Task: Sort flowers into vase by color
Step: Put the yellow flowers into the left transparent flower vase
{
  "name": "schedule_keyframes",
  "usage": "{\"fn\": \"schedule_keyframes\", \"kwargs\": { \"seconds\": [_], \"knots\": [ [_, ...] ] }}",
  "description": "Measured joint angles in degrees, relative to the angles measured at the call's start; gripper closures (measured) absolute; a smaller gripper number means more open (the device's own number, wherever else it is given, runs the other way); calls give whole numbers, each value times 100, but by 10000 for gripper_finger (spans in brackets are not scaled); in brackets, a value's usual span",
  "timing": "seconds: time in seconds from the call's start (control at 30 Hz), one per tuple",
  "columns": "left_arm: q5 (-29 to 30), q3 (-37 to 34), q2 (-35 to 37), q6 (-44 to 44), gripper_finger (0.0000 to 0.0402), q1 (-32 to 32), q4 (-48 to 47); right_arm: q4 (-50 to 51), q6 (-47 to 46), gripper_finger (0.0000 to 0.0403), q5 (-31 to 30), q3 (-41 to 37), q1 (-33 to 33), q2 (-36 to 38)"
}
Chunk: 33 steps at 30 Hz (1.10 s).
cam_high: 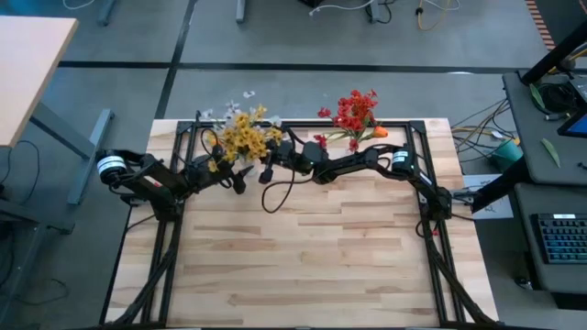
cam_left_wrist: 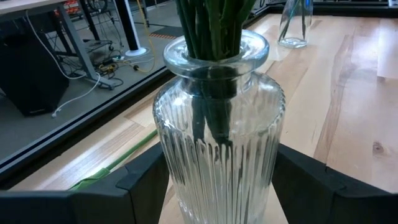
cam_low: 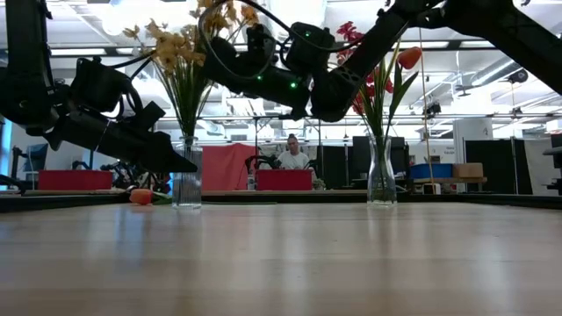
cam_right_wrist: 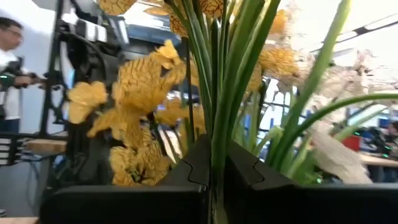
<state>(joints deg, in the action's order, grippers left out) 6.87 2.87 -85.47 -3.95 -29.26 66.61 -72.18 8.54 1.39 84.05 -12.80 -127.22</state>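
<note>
A ribbed clear glass vase (cam_left_wrist: 217,155) stands on its base near the table's far edge and holds yellow flowers (cam_high: 246,136) with some white ones (cam_high: 229,106). My left gripper (cam_left_wrist: 217,186) is low at this vase's body (cam_low: 187,183), one finger on each side. My right gripper (cam_right_wrist: 214,174) is above the vase among the yellow blossoms (cam_right_wrist: 143,81), shut on a green stem. Farther right, a second glass vase (cam_low: 380,175) holds red flowers (cam_high: 356,112) and an orange bloom (cam_low: 408,58). My left gripper has the vase's ribbed body (cam_left_wrist: 168,186) between its two fingers (cam_left_wrist: 146,180), coming level from the table's left. The vase stands upright on the table. My right gripper pinches one green stem (cam_right_wrist: 216,143) between its fingers, below the blossoms. The stem runs upright through the hold, among the other stems.
An orange flower (cam_low: 140,196) lies on the table left of the yellow vase, and its green stem (cam_left_wrist: 106,173) shows beside the vase. A black frame (cam_high: 174,229) runs along the table's sides. A person (cam_low: 292,151) sits in the room beyond. The near half of the table (cam_high: 303,266) is bare wood.
</note>
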Motion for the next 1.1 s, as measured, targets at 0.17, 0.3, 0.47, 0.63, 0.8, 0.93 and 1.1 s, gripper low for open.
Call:
{"fn": "schedule_keyframes", "kwargs": {
  "seconds": [0.17, 0.3, 0.47, 0.63, 0.8, 0.93, 1.1],
  "knots": [
    [-5, 0, 0, 0, 167, 0, -4, 293, 1, 390, -204, 0, 0, -2],
    [-4, 0, 0, 0, 167, 1, -8, 606, 151, 390, -258, 0, 4, 0],
    [-4, 0, 0, 5, 167, 0, -11, 868, 269, 390, -289, 7, 7, 2],
    [-2, 0, 0, -3, 166, 1, -12, 1159, 525, 390, -305, 7, 4, 2],
    [7, 0, 0, -7, 167, 2, -13, 1481, 665, 390, -313, 9, 6, 11],
    [10, 0, 0, 1, 166, 2, -14, 1632, 809, 390, -365, 9, 4, 13],
    [9, 0, 0, 19, 167, 0, -15, 1869, 926, 390, -687, 16, 26, 23]
  ]
}}
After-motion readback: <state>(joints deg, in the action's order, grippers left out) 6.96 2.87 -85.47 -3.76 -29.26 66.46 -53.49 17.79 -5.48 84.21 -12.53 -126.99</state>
